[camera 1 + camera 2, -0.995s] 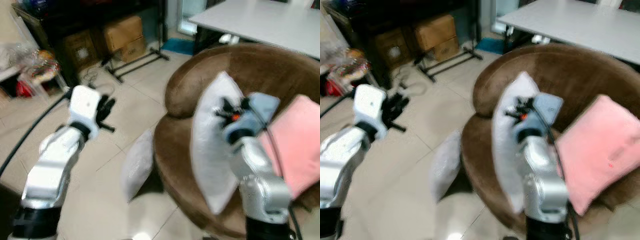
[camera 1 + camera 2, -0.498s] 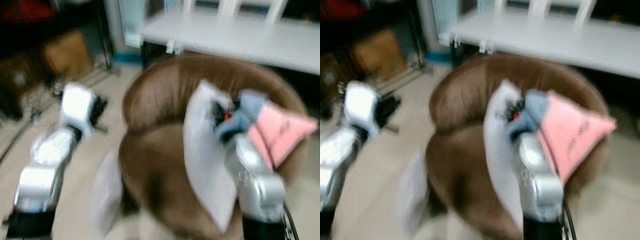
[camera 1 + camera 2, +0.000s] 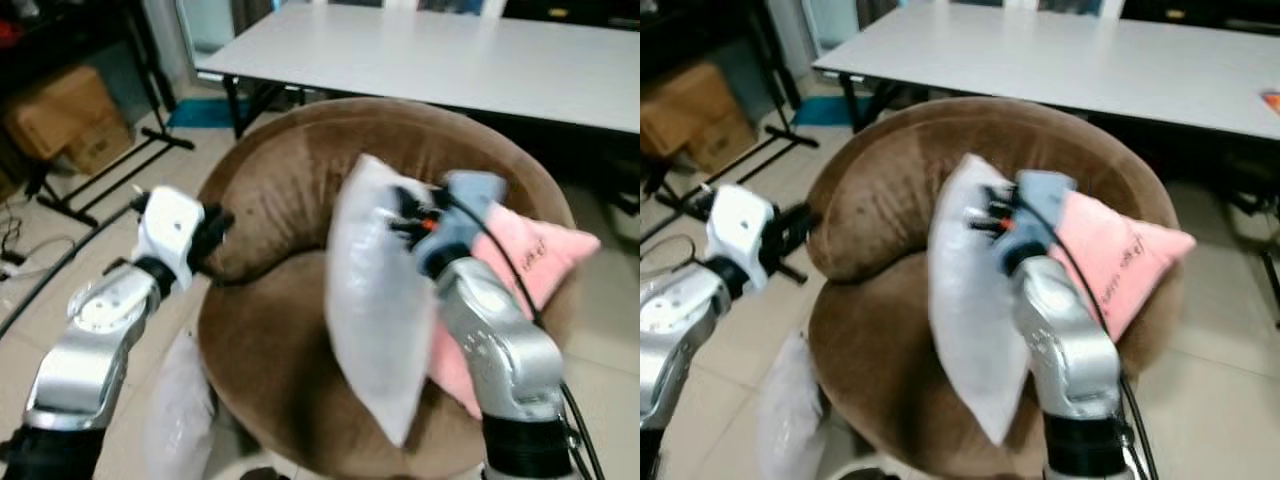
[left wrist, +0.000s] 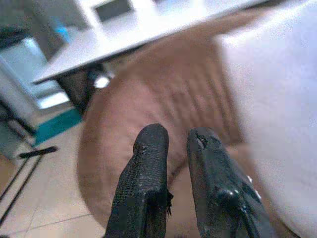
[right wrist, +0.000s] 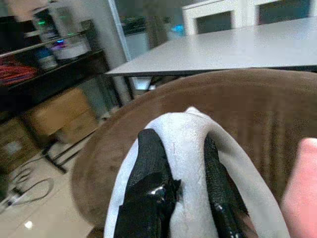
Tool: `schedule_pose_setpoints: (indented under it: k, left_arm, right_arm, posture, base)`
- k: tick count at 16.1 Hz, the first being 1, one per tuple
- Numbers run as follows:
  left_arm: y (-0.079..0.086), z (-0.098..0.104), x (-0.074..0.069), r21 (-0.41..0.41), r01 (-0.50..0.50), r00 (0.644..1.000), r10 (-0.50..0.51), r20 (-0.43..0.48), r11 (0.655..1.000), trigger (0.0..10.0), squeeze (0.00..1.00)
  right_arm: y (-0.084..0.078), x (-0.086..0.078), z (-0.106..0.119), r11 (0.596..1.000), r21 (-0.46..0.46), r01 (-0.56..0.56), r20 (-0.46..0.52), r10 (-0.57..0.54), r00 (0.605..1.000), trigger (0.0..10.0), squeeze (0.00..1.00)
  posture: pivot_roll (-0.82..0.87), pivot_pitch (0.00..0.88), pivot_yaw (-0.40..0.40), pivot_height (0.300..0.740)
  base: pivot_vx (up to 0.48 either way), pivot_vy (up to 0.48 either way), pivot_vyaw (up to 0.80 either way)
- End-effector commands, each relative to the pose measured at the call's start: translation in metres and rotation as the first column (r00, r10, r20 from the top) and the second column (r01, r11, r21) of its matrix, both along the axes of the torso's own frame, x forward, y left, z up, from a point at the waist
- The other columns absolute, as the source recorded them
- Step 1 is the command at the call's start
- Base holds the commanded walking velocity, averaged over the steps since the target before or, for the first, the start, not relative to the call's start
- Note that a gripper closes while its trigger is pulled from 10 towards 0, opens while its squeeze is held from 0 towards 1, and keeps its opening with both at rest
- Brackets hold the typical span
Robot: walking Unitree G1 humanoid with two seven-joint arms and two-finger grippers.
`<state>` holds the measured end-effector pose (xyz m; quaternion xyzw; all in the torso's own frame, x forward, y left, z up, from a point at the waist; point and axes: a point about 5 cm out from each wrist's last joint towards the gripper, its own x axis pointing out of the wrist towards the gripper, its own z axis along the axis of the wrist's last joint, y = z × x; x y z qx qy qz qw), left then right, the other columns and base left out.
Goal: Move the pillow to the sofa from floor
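My right gripper (image 3: 408,213) is shut on the top edge of a white pillow (image 3: 375,310), which hangs above the seat of the round brown sofa (image 3: 270,340). In the right wrist view the two black fingers (image 5: 148,171) pinch the white pillow (image 5: 185,148) between them. My left gripper (image 3: 215,228) is held up by the sofa's left armrest, its fingers (image 4: 146,168) close together with nothing between them. A second white pillow (image 3: 178,410) lies on the floor against the sofa's left side.
A pink cushion (image 3: 520,265) leans on the sofa's right side. A white table (image 3: 450,60) stands behind the sofa. Cardboard boxes (image 3: 65,115) and a black rack base (image 3: 100,180) sit at the far left on the tiled floor (image 3: 40,290).
The camera has swung, bringing the sofa to the centre of the view. My right gripper still holds the white pillow over the seat, and the left gripper now sits close to the armrest.
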<state>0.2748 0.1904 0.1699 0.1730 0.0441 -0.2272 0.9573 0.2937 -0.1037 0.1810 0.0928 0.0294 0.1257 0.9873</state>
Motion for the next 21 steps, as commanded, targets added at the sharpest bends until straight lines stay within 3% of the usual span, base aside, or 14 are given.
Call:
schedule_pose_setpoints:
  k: [1,3,5,6,8,9,11,14,16,18,21]
  left_arm:
    - [-0.003,0.001,-0.004,0.021,0.05,0.999,-0.05,-0.016,0.999,10.0,0.0]
    - [0.002,-0.005,-0.013,0.056,0.124,0.989,-0.119,-0.092,0.991,10.0,0.0]
    - [0.009,-0.009,-0.024,0.08,0.213,0.964,-0.197,-0.18,0.974,10.0,0.0]
    - [0.009,-0.009,-0.024,0.08,0.213,0.964,-0.197,-0.18,0.974,10.0,0.0]
    - [0.009,-0.011,-0.033,0.071,0.278,0.938,-0.255,-0.233,0.958,10.0,0.0]
    - [0.008,-0.011,-0.035,0.067,0.293,0.931,-0.269,-0.245,0.954,10.0,0.0]
    - [0.008,-0.012,-0.038,0.062,0.314,0.921,-0.288,-0.263,0.947,10.0,0.0]
    - [0.008,-0.011,-0.04,0.052,0.325,0.915,-0.3,-0.27,0.944,10.0,0.0]
    - [0.008,-0.01,-0.041,0.037,0.331,0.912,-0.309,-0.27,0.943,10.0,0.0]
    - [0.007,-0.01,-0.043,0.026,0.34,0.905,-0.319,-0.283,0.94,10.0,0.0]
    - [0.007,-0.01,-0.046,0.023,0.356,0.895,-0.334,-0.294,0.934,10.0,0.0]
  right_arm:
    - [0.004,0.002,0.005,1.0,-0.013,-0.026,0.003,0.026,1.0,10.0,0.0]
    - [0.018,0.013,0.004,0.997,0.003,-0.073,-0.059,0.073,0.996,10.0,0.0]
    - [0.044,0.031,0.021,0.979,0.163,-0.119,-0.079,0.133,0.988,10.0,0.0]
    - [0.044,0.031,0.021,0.979,0.163,-0.119,-0.079,0.133,0.988,10.0,0.0]
    - [0.05,0.046,0.031,0.926,0.363,-0.104,-0.1,0.15,0.984,10.0,0.0]
    - [0.048,0.05,0.03,0.914,0.397,-0.085,-0.115,0.142,0.983,10.0,0.0]
    - [0.04,0.059,0.021,0.901,0.433,-0.03,-0.165,0.112,0.98,10.0,0.0]
    - [0.0,0.074,-0.034,0.796,0.558,0.234,-0.362,-0.02,0.932,10.0,0.0]
    - [-0.011,0.076,-0.049,0.772,0.57,0.283,-0.392,-0.048,0.919,10.0,0.0]
    - [-0.025,0.075,-0.066,0.781,0.526,0.337,-0.436,-0.093,0.895,10.0,0.0]
    - [-0.051,0.072,-0.093,0.872,0.355,0.337,-0.442,-0.162,0.882,10.0,0.0]
  posture:
    - [-0.1,0.0,0.051,0.74]
    - [-0.09,0.0,0.046,0.74]
    - [-0.08,0.0,0.045,0.74]
    - [-0.08,0.0,0.045,0.74]
    - [-0.07,0.0,0.042,0.74]
    - [-0.07,0.0,0.042,0.74]
    - [-0.06,0.0,0.039,0.74]
    - [-0.06,0.0,0.039,0.74]
    - [-0.06,0.0,0.041,0.74]
    - [-0.06,0.0,0.041,0.74]
    - [-0.06,0.0,0.044,0.74]
  base:
    - [0.0,0.0,0.0]
    - [0.0,0.0,0.0]
    - [0.0,0.0,0.0]
    - [0.0,0.0,0.0]
    - [0.0,0.0,0.0]
    - [0.0,0.0,0.0]
    - [0.0,0.0,0.0]
    - [0.0,0.0,0.0]
    - [0.0,0.0,0.0]
    - [0.0,0.0,0.0]
    - [0.0,0.0,0.0]
